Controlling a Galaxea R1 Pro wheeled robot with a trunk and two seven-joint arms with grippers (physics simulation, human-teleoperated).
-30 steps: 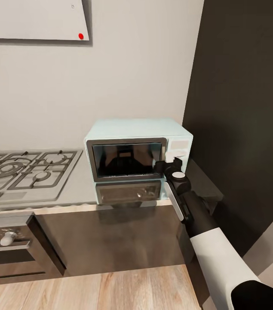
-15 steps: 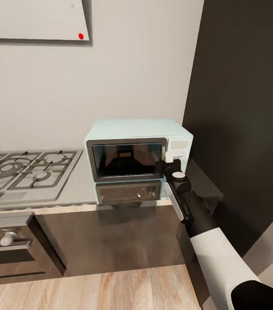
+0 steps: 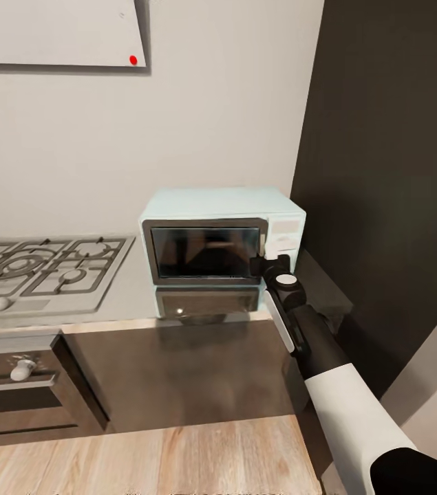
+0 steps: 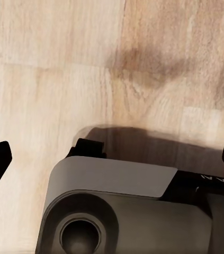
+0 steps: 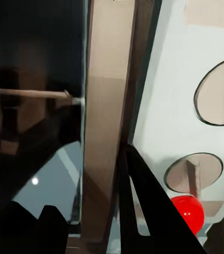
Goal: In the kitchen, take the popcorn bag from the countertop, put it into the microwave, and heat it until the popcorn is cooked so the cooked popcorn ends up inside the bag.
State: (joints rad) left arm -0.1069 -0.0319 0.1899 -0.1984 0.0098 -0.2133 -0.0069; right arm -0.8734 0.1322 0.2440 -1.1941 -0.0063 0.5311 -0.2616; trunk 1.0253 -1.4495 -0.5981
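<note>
The pale light-blue microwave (image 3: 211, 205) stands on the grey countertop (image 3: 127, 297) with its dark glass door (image 3: 204, 251) closed. My right gripper (image 3: 271, 262) is at the door's right edge, around the door's handle. Up close in the right wrist view, the panel (image 5: 167, 106) shows two knobs (image 5: 217, 90) and a round red button; whether the fingers are closed on the handle is unclear. My left gripper (image 4: 114, 159) hangs open over the wood floor (image 4: 53, 63), holding nothing. The popcorn bag and the popcorn are hidden or out of view.
A steel gas hob (image 3: 39, 268) lies left of the microwave, with a dark built-in oven (image 3: 18, 385) below it. A tall dark panel (image 3: 390, 172) rises just right of the microwave. A white hood (image 3: 53, 31) hangs above. My own base (image 4: 117, 211) is under the left gripper.
The whole head view has shifted slightly, so the camera moved. The right gripper stays at the microwave's handle and the door remains closed.
</note>
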